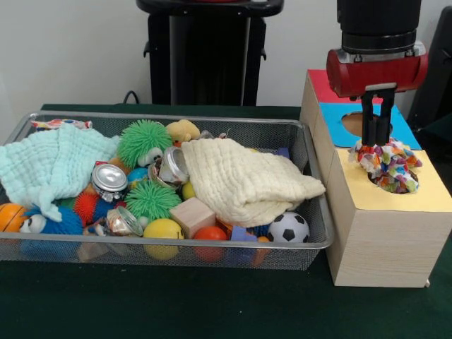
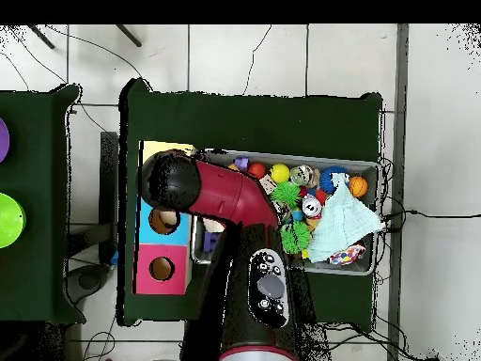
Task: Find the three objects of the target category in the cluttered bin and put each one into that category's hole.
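From where I stand across the table, the wire bin (image 1: 311, 166) is the thing to steer by. Pressed against its nearest wall are a small football (image 1: 288, 227), an orange ball (image 1: 210, 234), a yellow ball (image 1: 163, 231) and a wooden block (image 1: 192, 215). Behind those, a cream cloth (image 1: 244, 180) lies draped over the bin's right half and a mint cloth (image 1: 53, 164) over its left, so anything beneath either is hidden from me. Between the cloths sit two green spiky balls (image 1: 144, 141) and shiny tin cans (image 1: 109, 179). At the bin's far left corner something white with coloured patches (image 1: 60, 123) peeks over the mint cloth; it may be another of the wanted pieces, though I cannot be sure.

Just to the right of the bin stands a wooden box (image 1: 381, 247) with coloured top panels, each with a hole. The gripper (image 1: 376, 138) hangs straight down over the yellow panel, its fingers closed narrowly over the top of a knotted rag toy (image 1: 387, 166) that sits in the mouth of that hole. I would judge this piece is at the point of being pushed in from above so it falls cleanly through. Seen from overhead, the arm (image 2: 230, 193) reaches across to the box and covers that hole completely.
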You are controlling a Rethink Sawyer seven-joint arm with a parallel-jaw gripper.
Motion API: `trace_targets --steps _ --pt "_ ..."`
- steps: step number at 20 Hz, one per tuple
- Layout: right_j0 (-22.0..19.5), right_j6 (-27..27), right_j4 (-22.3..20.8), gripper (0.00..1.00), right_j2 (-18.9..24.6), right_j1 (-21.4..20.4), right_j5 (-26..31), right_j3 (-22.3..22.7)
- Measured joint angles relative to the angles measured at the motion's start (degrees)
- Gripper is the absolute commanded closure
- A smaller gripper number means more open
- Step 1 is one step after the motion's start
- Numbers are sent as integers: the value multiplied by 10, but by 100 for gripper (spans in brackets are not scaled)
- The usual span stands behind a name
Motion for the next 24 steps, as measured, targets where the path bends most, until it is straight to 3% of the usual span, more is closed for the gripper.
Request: trace_targets --steps 15,24 --pt "-27 0 10 100 59 4 0 14" --pt "-28 0 9 100 66 11 -9 15"
